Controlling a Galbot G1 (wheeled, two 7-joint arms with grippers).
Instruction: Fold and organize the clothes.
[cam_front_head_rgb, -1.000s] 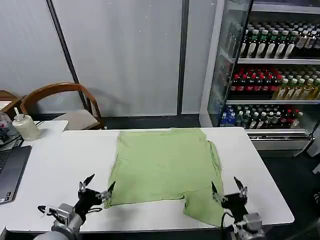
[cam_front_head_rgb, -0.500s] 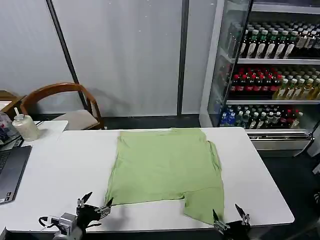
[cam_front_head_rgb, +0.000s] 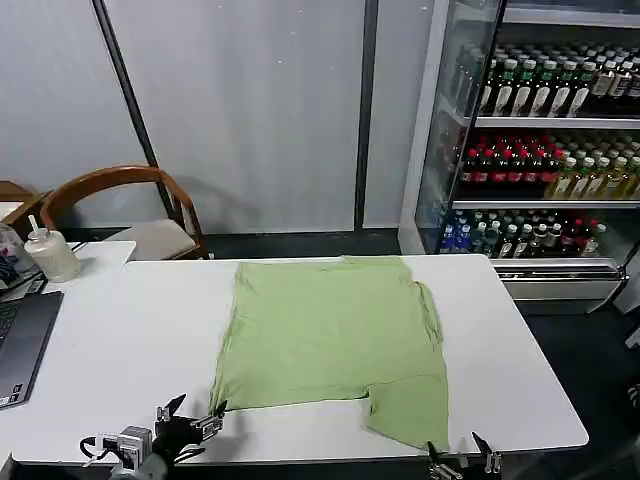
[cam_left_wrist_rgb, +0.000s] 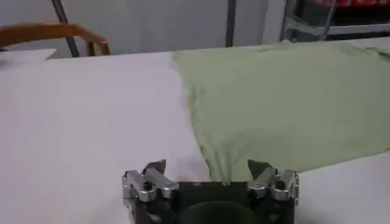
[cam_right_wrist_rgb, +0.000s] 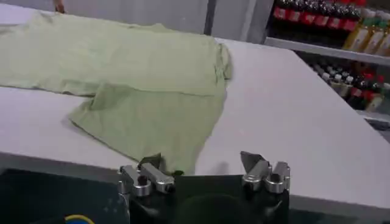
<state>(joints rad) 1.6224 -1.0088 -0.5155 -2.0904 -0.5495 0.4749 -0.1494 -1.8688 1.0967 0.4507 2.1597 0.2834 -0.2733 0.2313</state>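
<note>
The light lime-green cotton T-shirt (cam_front_head_rgb: 335, 340) lies flat, plain side up, on my white tabletop (cam_front_head_rgb: 120, 350). My left pincer (cam_front_head_rgb: 193, 416), fingers spread, hovers just off its near left corner. My right pincer (cam_front_head_rgb: 462, 452), also spread, sits low at the tabletop's near edge beside the outspread sleeve.

Both hands L (cam_front_head_rgb: 192, 415) & R (cam_front_head_rgb: 461, 452) low, fingers apart.
</note>
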